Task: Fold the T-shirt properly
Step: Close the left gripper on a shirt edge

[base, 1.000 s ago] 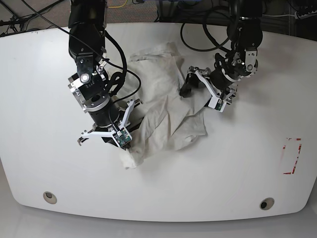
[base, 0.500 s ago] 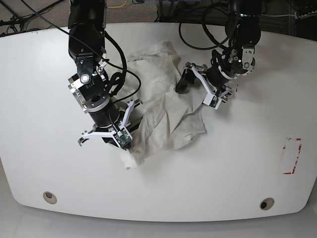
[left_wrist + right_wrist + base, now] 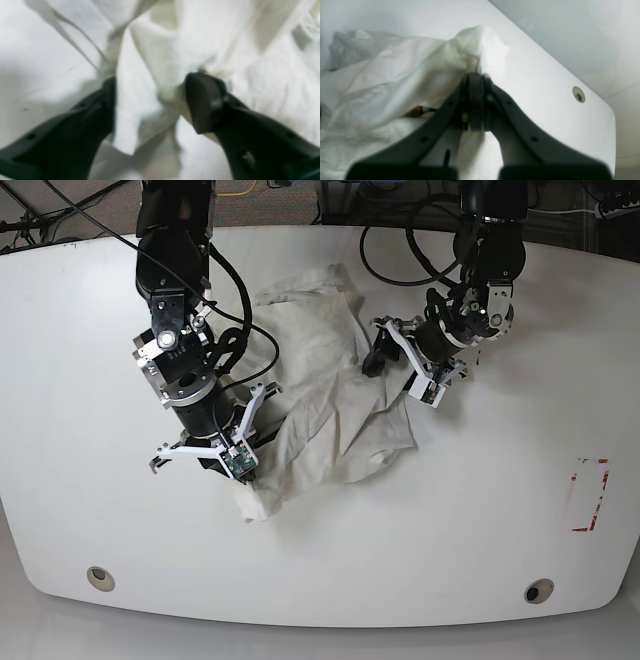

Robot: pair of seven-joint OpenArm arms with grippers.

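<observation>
The cream T-shirt (image 3: 330, 380) lies crumpled and wrinkled in the middle of the white table (image 3: 480, 520). My right gripper (image 3: 245, 473), on the left of the base view, is shut on the shirt's near lower corner. In the right wrist view its fingers (image 3: 475, 82) pinch a raised edge of the T-shirt (image 3: 395, 70), and a small orange patch (image 3: 416, 110) peeks out below. My left gripper (image 3: 376, 360) sits at the shirt's right edge. In the left wrist view, the left gripper (image 3: 152, 100) stands open around a bunched fold of the T-shirt (image 3: 175, 37); one finger (image 3: 202, 100) touches cloth.
A red outlined rectangle (image 3: 590, 495) is marked near the table's right edge. Two round holes (image 3: 100, 577) (image 3: 538, 591) sit near the front edge; one hole (image 3: 578, 94) shows in the right wrist view. Black cables (image 3: 400, 250) trail at the back.
My left arm has stayed at the shirt's right edge and its jaws have narrowed around a fold. My right arm has barely moved, still holding the corner.
</observation>
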